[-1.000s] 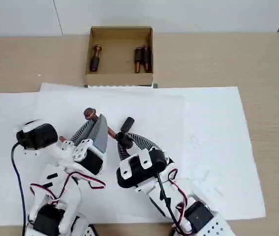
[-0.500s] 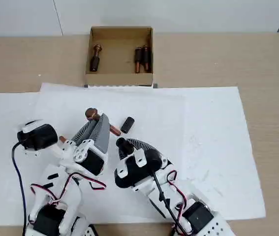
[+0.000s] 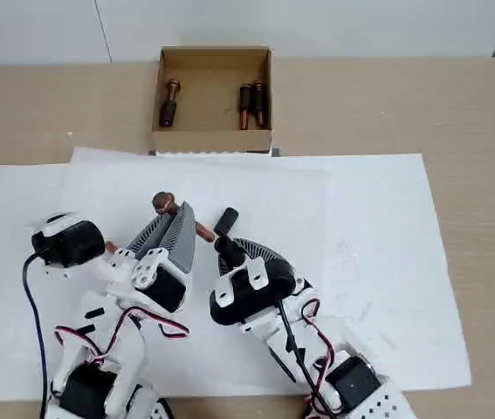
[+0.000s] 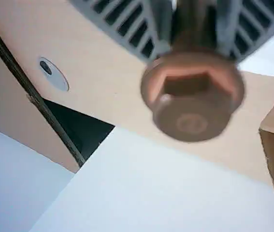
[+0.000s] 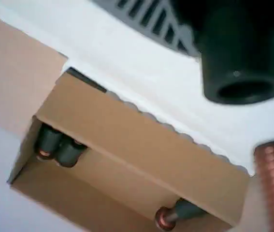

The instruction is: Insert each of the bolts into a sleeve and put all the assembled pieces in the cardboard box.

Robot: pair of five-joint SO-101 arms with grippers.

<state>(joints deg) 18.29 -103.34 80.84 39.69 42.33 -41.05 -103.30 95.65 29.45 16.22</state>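
One bolt [image 3: 163,205], copper-coloured, with a flanged hex head and a threaded shank.
- Location: over the white paper sheet [image 3: 360,262], in my left gripper [image 3: 180,218].
- Hold: the jaws are closed on the shank. The head stands out on one side and the threaded end on the other, pointing toward the sleeve.
- Handling, as I judge it: solid metal, stiff, dense for its bulk, and smooth enough to twist in the jaws if pushed off-axis. The best hold is on the shank close under the flange, leaving the threaded end bare for entry.

One sleeve [image 3: 226,220], a short black tube with an open bore.
- Location: just beside the bolt's threaded tip, at the tip of my right gripper [image 3: 224,244].
- Hold: I cannot tell whether that gripper has it clamped.
- Handling, as I judge it: light, rigid and round, so likely to roll or pivot. I would take it across the middle of the barrel and keep the bore mouth clear.

Three assembled pieces lie in the cardboard box [image 3: 212,140], one to one side and two together at the other.

The box stands on the counter [image 3: 474,113], touching the far edge of the paper.
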